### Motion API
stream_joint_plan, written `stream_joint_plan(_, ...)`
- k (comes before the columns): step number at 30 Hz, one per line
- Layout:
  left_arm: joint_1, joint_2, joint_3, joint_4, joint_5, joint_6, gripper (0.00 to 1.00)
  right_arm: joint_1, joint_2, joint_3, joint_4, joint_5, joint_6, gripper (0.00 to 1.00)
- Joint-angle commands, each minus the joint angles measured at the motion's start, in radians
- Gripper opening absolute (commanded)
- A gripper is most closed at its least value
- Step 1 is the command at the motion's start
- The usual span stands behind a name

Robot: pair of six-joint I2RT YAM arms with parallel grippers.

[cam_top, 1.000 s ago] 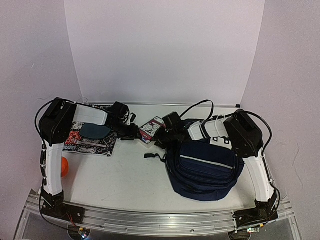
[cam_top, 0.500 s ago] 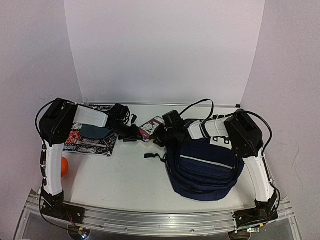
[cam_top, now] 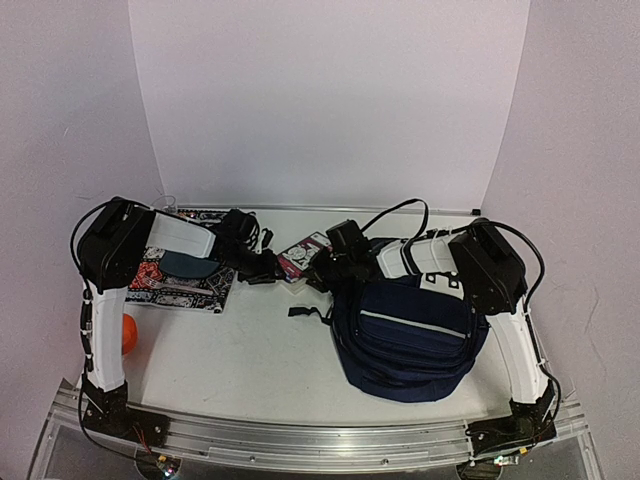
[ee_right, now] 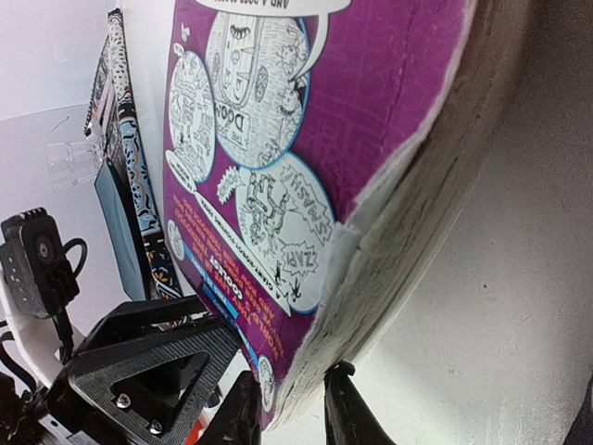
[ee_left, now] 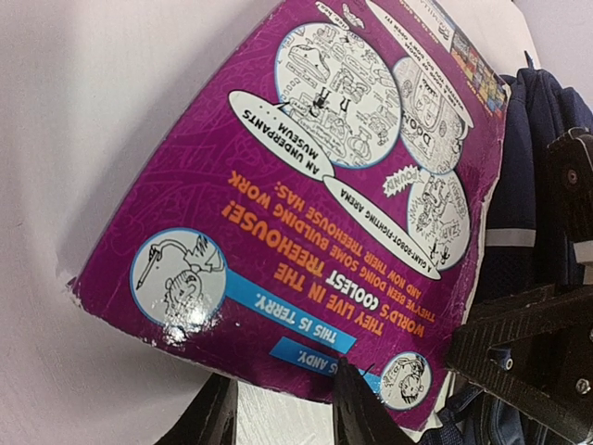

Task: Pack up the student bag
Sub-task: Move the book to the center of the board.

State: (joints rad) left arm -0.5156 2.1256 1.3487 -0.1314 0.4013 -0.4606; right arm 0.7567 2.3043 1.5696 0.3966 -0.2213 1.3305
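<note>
The student bag (cam_top: pixel 405 340), navy with a grey stripe, lies on the right half of the table, and its side shows in the left wrist view (ee_left: pixel 537 185). A purple illustrated book (cam_top: pixel 303 255) stands tilted between the two grippers, left of the bag. My right gripper (ee_right: pixel 292 394) is shut on a corner of the book (ee_right: pixel 371 139), one finger on the cover and one on the page edges. My left gripper (ee_left: pixel 287 399) is open at the lower edge of the book (ee_left: pixel 306 185). One of its fingertips (ee_left: pixel 357 399) overlaps the cover, and bare table shows between its jaws.
A flat patterned mat (cam_top: pixel 180 275) with a teal oval lies at the back left, under the left arm. An orange ball (cam_top: pixel 128 332) rests by the left arm's column. Dark bag straps (cam_top: pixel 305 312) trail onto the table left of the bag.
My left gripper has moved right up to the book and its jaws have narrowed. The right gripper has tightened on the book's corner. The book has shifted slightly left and tilted.
</note>
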Motion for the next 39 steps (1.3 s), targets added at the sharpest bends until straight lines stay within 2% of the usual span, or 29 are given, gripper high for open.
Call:
stream_joint_plan(1,-0.072,0.022,-0.051,-0.066,0.050,0.004,0.35,0.006,0.005,0.023,0.142,-0.040,0.024,0.26)
stream_joint_plan(4,-0.083,0.022,-0.060,-0.056,0.058,-0.004,0.34,0.006,0.035,0.007,0.136,-0.039,0.054,0.25)
stream_joint_plan(8,-0.094,0.015,-0.072,-0.047,0.059,-0.009,0.33,0.006,0.065,-0.039,0.120,-0.034,0.087,0.15)
stream_joint_plan(12,-0.099,0.004,-0.090,-0.038,0.059,-0.015,0.32,0.006,0.082,-0.072,0.082,-0.035,0.088,0.00)
stream_joint_plan(17,-0.092,-0.061,-0.117,-0.033,0.026,-0.026,0.34,0.006,0.046,-0.126,0.075,-0.065,0.051,0.00)
stream_joint_plan(25,-0.030,-0.261,-0.162,-0.044,-0.059,-0.030,0.50,0.020,-0.067,-0.242,-0.043,-0.082,-0.057,0.00)
stream_joint_plan(30,-0.006,-0.297,-0.138,-0.115,-0.142,0.020,0.57,0.053,-0.143,-0.373,-0.051,-0.098,-0.106,0.00)
stream_joint_plan(34,0.005,-0.302,-0.149,-0.136,-0.147,0.023,0.58,0.095,-0.188,-0.444,-0.053,-0.116,-0.137,0.00)
stream_joint_plan(39,0.005,-0.317,-0.218,-0.138,-0.080,-0.009,0.59,0.158,-0.242,-0.469,-0.087,-0.122,-0.181,0.00)
